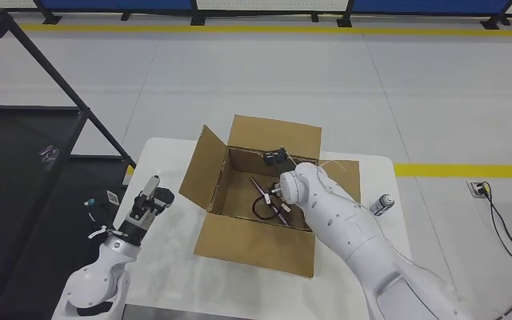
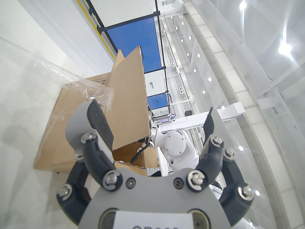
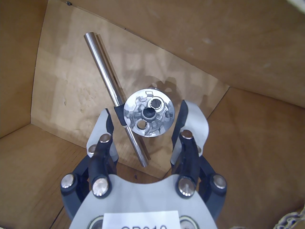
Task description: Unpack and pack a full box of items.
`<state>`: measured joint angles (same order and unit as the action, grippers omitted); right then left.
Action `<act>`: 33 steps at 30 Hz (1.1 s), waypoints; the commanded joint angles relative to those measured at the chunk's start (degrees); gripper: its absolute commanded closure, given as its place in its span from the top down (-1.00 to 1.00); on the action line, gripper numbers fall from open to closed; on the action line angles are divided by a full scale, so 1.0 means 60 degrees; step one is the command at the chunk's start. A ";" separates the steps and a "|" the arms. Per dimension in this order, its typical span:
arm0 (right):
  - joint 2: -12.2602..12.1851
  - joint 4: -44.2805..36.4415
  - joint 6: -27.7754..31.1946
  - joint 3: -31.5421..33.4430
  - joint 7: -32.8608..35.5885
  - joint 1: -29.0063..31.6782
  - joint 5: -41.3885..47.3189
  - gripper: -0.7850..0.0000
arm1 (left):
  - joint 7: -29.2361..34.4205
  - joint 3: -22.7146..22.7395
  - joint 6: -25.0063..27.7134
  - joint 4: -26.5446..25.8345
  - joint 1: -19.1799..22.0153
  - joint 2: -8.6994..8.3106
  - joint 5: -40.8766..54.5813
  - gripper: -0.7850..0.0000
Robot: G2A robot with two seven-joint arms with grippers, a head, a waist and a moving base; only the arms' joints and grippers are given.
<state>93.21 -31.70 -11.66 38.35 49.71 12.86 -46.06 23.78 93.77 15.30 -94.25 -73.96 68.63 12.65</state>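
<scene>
An open cardboard box (image 1: 248,240) stands in the middle of the white table (image 1: 168,264), flaps spread. My right arm reaches down into it. Inside, my right gripper (image 3: 145,117) is open above the box floor (image 3: 64,79), where a steel rod (image 3: 104,77) with a black band lies beside a shiny round metal flange (image 3: 149,114). The flange sits between the two fingers, untouched. My left gripper (image 2: 152,117) is open and empty at the table's left side (image 1: 152,200), pointing at the box (image 2: 71,125).
A small white spray can (image 1: 382,205) lies on the table right of the box. Clear plastic film (image 2: 78,89) lies against the box's side. A black frame with netting (image 1: 48,160) stands left of the table.
</scene>
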 commanded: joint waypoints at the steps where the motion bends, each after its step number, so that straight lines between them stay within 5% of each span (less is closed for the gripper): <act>1: 0.0029 -0.0002 -0.0062 0.0003 -0.0055 -0.0038 -0.0072 0.61 | 0.0000 0.0000 0.0000 0.0000 0.0000 0.0000 0.0001 1.00; 9: -0.0340 -0.1390 -0.0006 0.0735 -0.0633 0.0182 -0.0337 0.65 | 0.0000 0.0000 0.0000 0.0000 0.0000 0.0000 0.0001 1.00; 12: -0.0813 -0.2980 -0.0258 0.1371 -0.0828 0.0825 -0.1095 1.00 | 0.0000 0.0000 0.0000 0.0000 0.0000 0.0000 0.0001 1.00; 18: -0.2112 -0.8599 -0.1557 0.3830 -0.0047 0.4128 -0.4384 1.00 | 0.0000 0.0000 0.0000 0.0000 0.0000 0.0000 0.0001 1.00; 24: -0.2766 -1.3276 -0.1242 0.6651 -0.0014 0.8050 -0.5857 1.00 | 0.0000 0.0000 0.0000 0.0000 0.0000 0.0000 0.0001 1.00; 28: -0.2863 -1.3715 -0.1701 0.7877 -0.0446 0.9252 -0.6194 1.00 | 0.0000 0.0000 0.0000 0.0000 0.0000 0.0000 0.0001 1.00; 33: -0.2883 -1.2517 -0.2052 0.8497 0.0145 0.9193 -0.6398 1.00 | 0.0000 0.0000 0.0000 0.0000 0.0000 0.0000 0.0001 1.00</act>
<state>75.90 -108.47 -24.33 88.91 50.04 68.48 -85.41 23.78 93.77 15.30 -94.25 -73.96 68.63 12.65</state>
